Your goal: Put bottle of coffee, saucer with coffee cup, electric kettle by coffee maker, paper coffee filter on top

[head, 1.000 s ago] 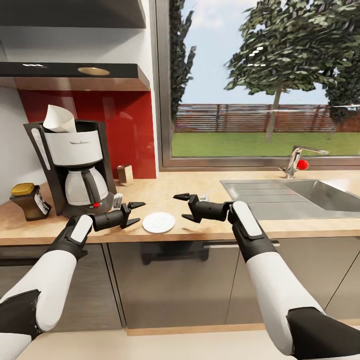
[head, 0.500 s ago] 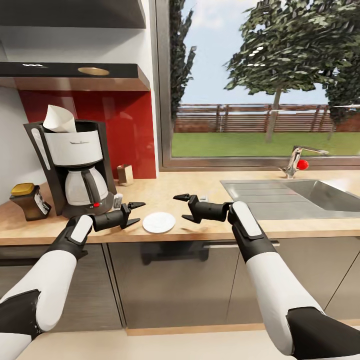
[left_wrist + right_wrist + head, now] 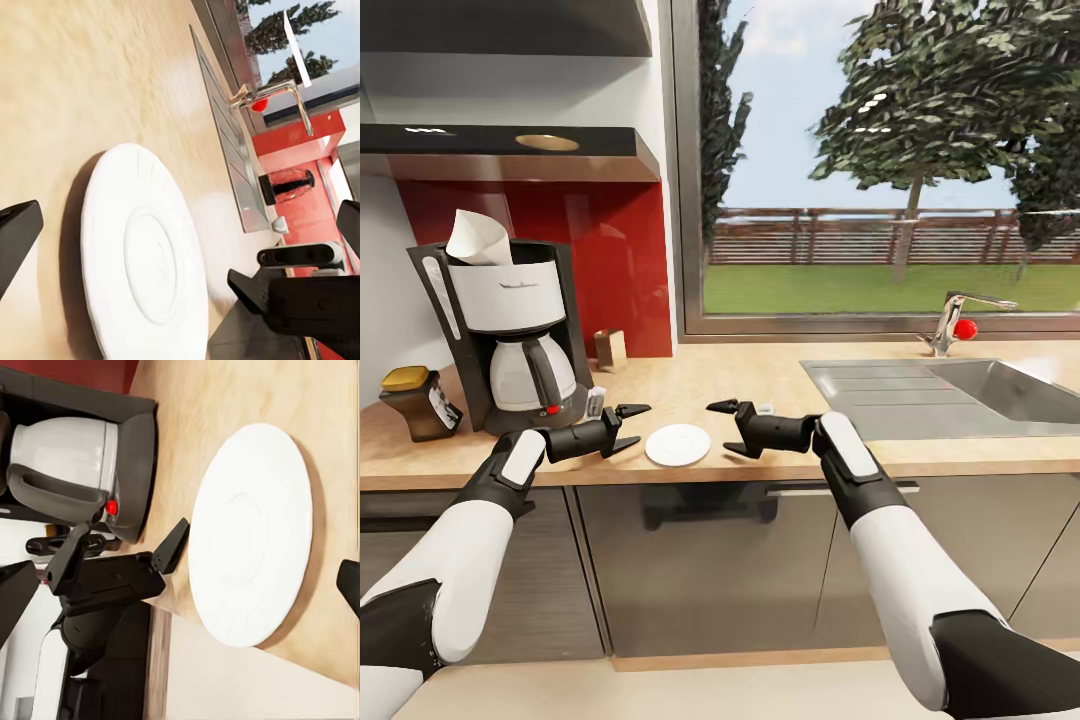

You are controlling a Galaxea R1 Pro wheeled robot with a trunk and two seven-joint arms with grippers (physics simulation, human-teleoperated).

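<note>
The saucer [image 3: 678, 444] lies flat on the kitchen countertop [image 3: 780, 380] near its front edge, just right of the coffee maker [image 3: 505, 330], which carries the paper coffee filter [image 3: 478, 238] on top. The bottle of coffee [image 3: 420, 403] stands on the counter at the machine's other side. So the saucer step looks settled, and the coffee cup and the electric kettle remain to be brought. The left gripper [image 3: 628, 427] and the right gripper [image 3: 726, 428] hover low on either side of the saucer, both with jaws spread wide and empty. A small dark object [image 3: 610, 349] against the red backsplash [image 3: 610, 250] is too small to identify; it may be some container. The next move probably calls for bringing the right gripper closer to the saucer without nudging it, then turning away to find the cup.
</note>
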